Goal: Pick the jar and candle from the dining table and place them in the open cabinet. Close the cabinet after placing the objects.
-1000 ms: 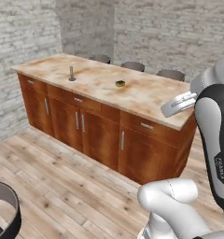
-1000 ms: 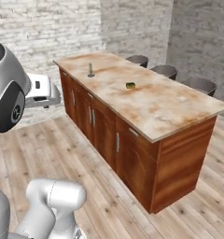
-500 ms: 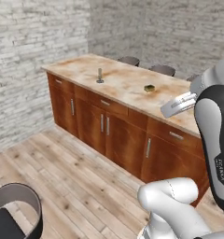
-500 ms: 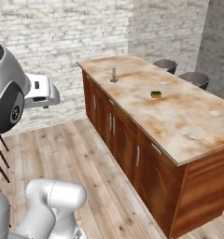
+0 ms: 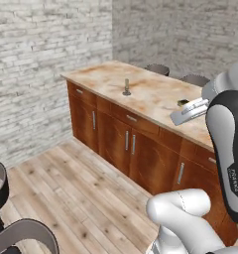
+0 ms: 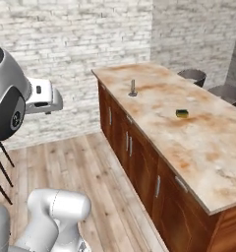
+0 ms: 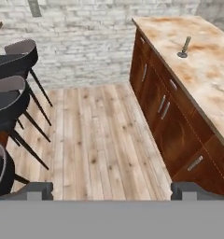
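Across both base views, dining table (image 6: 198, 142) shifted right, camera moved

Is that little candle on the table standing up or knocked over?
Upright: the candle stands straight on its round holder on the table.

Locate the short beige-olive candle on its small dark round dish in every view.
Left base view: candle upper centre, on the marbled stone table.
Right base view: candle upper centre-right, toward the table's far end.
Hand view: candle upper right.
Shared landmark: the silver-handled wood cupboard fronts below the top.
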Motion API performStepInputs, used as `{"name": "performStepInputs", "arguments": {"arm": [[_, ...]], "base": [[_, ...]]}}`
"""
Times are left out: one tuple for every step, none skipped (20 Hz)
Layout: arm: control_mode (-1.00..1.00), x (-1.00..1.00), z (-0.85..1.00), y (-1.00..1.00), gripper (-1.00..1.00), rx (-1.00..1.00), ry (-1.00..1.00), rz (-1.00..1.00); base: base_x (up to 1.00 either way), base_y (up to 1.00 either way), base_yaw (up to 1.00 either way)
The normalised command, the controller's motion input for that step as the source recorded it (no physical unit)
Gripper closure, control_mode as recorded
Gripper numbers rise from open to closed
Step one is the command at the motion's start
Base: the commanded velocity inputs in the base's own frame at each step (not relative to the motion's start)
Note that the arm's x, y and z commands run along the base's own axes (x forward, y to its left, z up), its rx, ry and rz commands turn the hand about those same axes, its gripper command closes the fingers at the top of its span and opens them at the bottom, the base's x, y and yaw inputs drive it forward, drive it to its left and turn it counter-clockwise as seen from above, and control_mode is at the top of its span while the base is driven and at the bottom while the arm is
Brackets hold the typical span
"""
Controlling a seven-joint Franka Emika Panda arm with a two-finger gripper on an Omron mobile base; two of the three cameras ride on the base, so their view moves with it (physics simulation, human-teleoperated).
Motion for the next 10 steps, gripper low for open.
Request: {"name": "performStepInputs", "arguments": {"arm": [[1.00,0.00,0.00,0.00,-1.00,0.00,0.00,0.00],[1.00,0.00,0.00,0.00,-1.00,0.00,0.00,0.00],[1.00,0.00,0.00,0.00,-1.00,0.00,0.00,0.00],[1.00,0.00,0.00,0.00,-1.00,0.00,0.00,0.00],[1.00,0.00,0.00,0.00,-1.00,0.00,0.00,0.00],[1.00,0.00,0.00,0.00,-1.00,0.00,0.00,0.00],[1.00,0.00,0.00,0.00,-1.00,0.00,0.00,0.00],[1.00,0.00,0.00,0.00,-1.00,0.00,0.00,0.00],[1.00,0.00,0.00,0.00,-1.00,0.00,0.00,0.00],[1.00,0.00,0.00,0.00,-1.00,0.00,0.00,0.00]], "base": [[0.74,0.01,0.14],[0.71,0.02,0.11],[0.66,0.05,0.08],[0.65,0.03,0.06],[0.65,0.04,0.05],[0.66,0.04,0.03],[0.68,0.05,0.03],[0.69,0.04,0.03],[0.70,0.02,0.05],[0.70,0.01,0.05]]}}
